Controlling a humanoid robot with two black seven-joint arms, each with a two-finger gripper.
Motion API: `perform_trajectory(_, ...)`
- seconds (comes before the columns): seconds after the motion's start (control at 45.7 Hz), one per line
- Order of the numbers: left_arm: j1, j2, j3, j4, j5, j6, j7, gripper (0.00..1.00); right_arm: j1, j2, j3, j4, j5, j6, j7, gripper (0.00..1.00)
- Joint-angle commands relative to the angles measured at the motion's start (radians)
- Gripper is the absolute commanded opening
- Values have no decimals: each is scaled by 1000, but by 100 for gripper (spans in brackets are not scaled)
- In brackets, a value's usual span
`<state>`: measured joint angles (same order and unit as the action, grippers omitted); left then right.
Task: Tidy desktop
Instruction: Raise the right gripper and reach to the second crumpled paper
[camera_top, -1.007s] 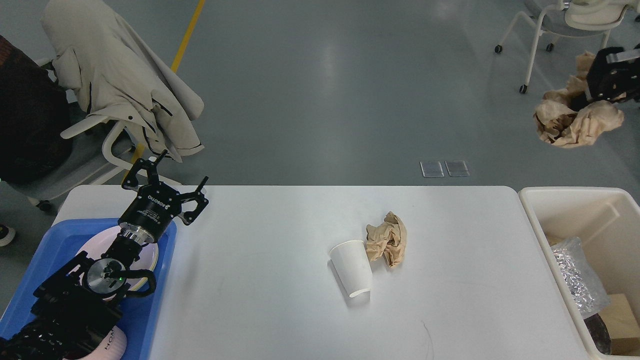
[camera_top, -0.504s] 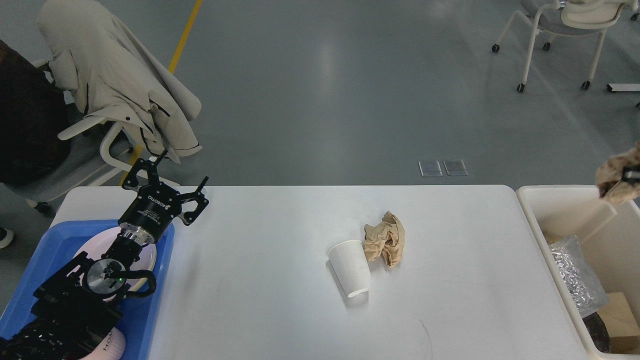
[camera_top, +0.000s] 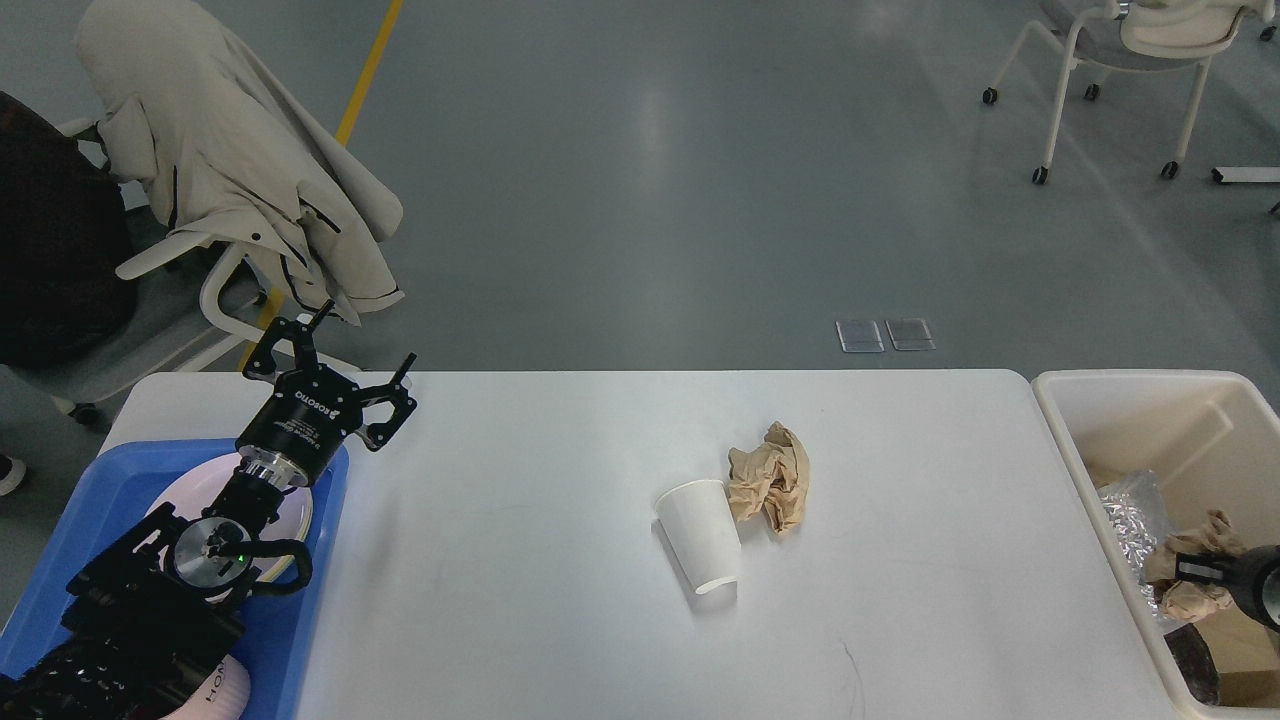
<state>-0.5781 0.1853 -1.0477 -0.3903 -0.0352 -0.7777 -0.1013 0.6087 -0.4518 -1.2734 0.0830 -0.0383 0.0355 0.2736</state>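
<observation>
Since a second ago, brown paper wad (camera_top: 1195, 565) carried down from high at 2 o'clock, above the floor, into the cream bin (camera_top: 1130, 395) at 3 o'clock; now low inside, beside the silver wrap (camera_top: 1125, 510). Judged consequence: one piece of litter nearly disposed of, release still pending. Right gripper (camera_top: 1215, 572) entering from the right edge at 4 o'clock, pointing left, only its tip visible, fingers buried in the wad; apparently clamped on the paper, though fingers not separable from it. Left gripper (camera_top: 345, 375) unchanged across the three views: poised at 9 o'clock over the far left part of the desktop, above the far corner of the blue tray (camera_top: 330, 590), jaws spread wide and holding nothing, forearm running back over the plate (camera_top: 300, 510) in the tray. Desktop (camera_top: 520, 560) filling the lower centre of the view, between tray and bin. Remaining on it near centre: white paper cup (camera_top: 702, 540) lying on its side, mouth toward 11 o'clock, touching a second crumpled brown paper (camera_top: 772, 478) at its 1 o'clock. Both undisturbed; judged next for removal once the bin drop is finished
</observation>
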Motion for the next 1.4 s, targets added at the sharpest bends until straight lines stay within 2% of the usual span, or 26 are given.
perform_trajectory(0.0,0,0,0,-1,0,0,0,100,14,2,-1,0,0,1,1,100)
perform_trajectory(0.219,0,0,0,-1,0,0,0,100,86,4,0,23,-2,17,13,100)
perform_trajectory(0.307,0,0,0,-1,0,0,0,100,227,-4,0,114,-2,33,16,100)
perform_trajectory(0.372,0,0,0,-1,0,0,0,100,457,-40,0,320,-15,61,19,100)
perform_trajectory(0.438,0,0,0,-1,0,-2,2,100,766,-94,-15,603,-40,105,15,100)
perform_trajectory(0.547,0,0,0,-1,0,-2,2,100,1248,-82,-29,992,-205,223,-7,100)
perform_trajectory(0.613,0,0,0,-1,0,0,2,100,1480,-38,-23,1162,-293,364,-23,100)
perform_trajectory(0.635,0,0,0,-1,0,0,2,100,1575,-12,-20,1225,-313,448,-24,100)
perform_trajectory(0.744,0,-1,0,-1,0,0,0,100,1818,50,32,1368,-333,697,-17,100)
perform_trajectory(0.854,0,0,0,-1,0,-2,0,100,1864,15,189,1377,-342,924,-14,100)
perform_trajectory(0.941,0,0,-2,-1,0,-2,2,100,1879,-62,265,1373,-356,924,-14,100)
perform_trajectory(1.182,0,0,-2,-1,0,-2,2,100,1902,-59,247,1371,-385,924,-16,100)
perform_trajectory(1.292,0,0,-2,-1,0,-2,2,100,1854,-50,255,1341,-388,924,-20,100)
perform_trajectory(1.336,0,0,-2,-1,0,-2,0,100,1759,-31,255,1312,-384,855,-22,100)
perform_trajectory(1.379,0,0,-2,-1,0,-2,0,100,1656,-1,255,1279,-379,712,-25,100)
